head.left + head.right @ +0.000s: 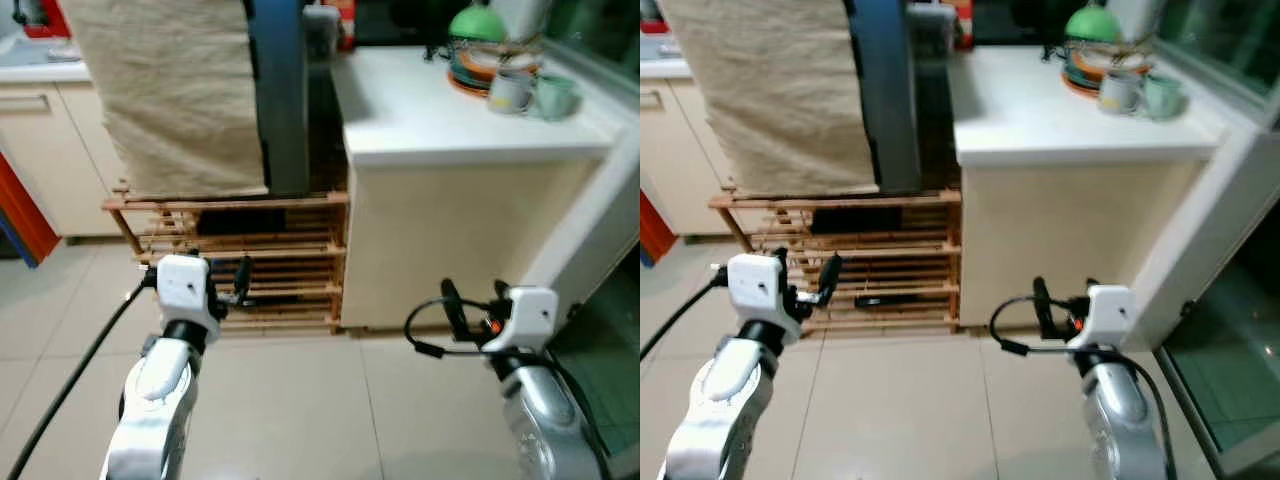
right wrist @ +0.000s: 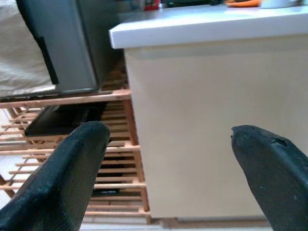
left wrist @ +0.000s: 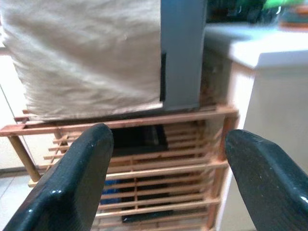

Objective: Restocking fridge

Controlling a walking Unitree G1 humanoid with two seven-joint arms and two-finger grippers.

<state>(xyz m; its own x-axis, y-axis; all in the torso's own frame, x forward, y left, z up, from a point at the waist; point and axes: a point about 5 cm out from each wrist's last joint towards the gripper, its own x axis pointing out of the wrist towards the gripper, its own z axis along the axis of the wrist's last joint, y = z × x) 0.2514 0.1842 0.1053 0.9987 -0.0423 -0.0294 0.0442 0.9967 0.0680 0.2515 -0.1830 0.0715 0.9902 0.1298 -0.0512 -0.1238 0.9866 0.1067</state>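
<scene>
A grey fridge (image 1: 282, 100) with a beige cloth (image 1: 170, 90) draped over its front stands on a low wooden slatted rack (image 1: 250, 255); its door looks closed. My left gripper (image 1: 236, 281) hovers low in front of the rack. In the left wrist view the left gripper (image 3: 166, 178) is open and holds nothing, its fingers (image 3: 72, 187) framing the rack. My right gripper (image 1: 472, 300) is held before the side of the white counter cabinet (image 1: 450, 240). The right gripper (image 2: 166, 178) is likewise open and holds nothing.
The white counter top (image 1: 430, 100) right of the fridge carries stacked dishes and cups (image 1: 500, 70). Cream cabinets (image 1: 45, 150) and a red object (image 1: 25, 215) lie at the left. A white door frame (image 1: 600, 220) stands at the right. Pale tiled floor (image 1: 300, 400) stretches below.
</scene>
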